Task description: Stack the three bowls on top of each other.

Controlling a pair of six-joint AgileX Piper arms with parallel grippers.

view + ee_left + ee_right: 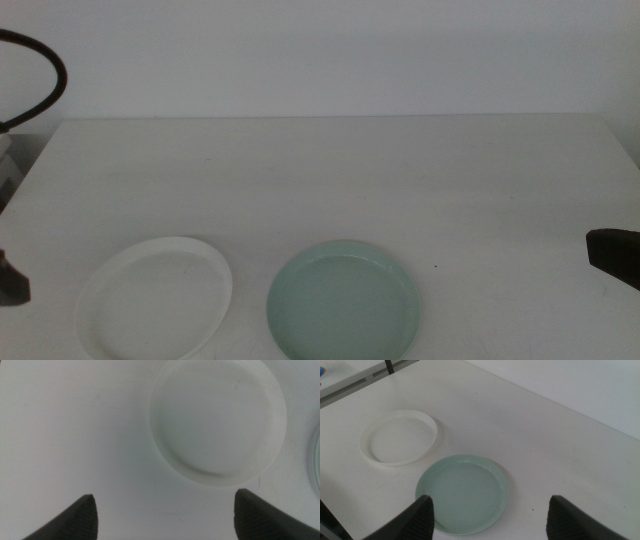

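A white bowl (155, 297) sits at the front left of the table. A pale mint green bowl (343, 301) sits right of it, a little apart. The grey bowl is out of view. My left gripper (12, 282) moves at the left edge; in its wrist view it (165, 515) is open and empty, short of the white bowl (218, 420). My right gripper (614, 256) waits at the right edge; in its wrist view it (490, 520) is open and empty well to the right of the green bowl (462, 494), with the white bowl (399, 437) beyond.
The white table (380, 180) runs back to a pale wall. A black cable loop (48, 75) hangs at the far left. A sliver of the green bowl (316, 460) shows in the left wrist view.
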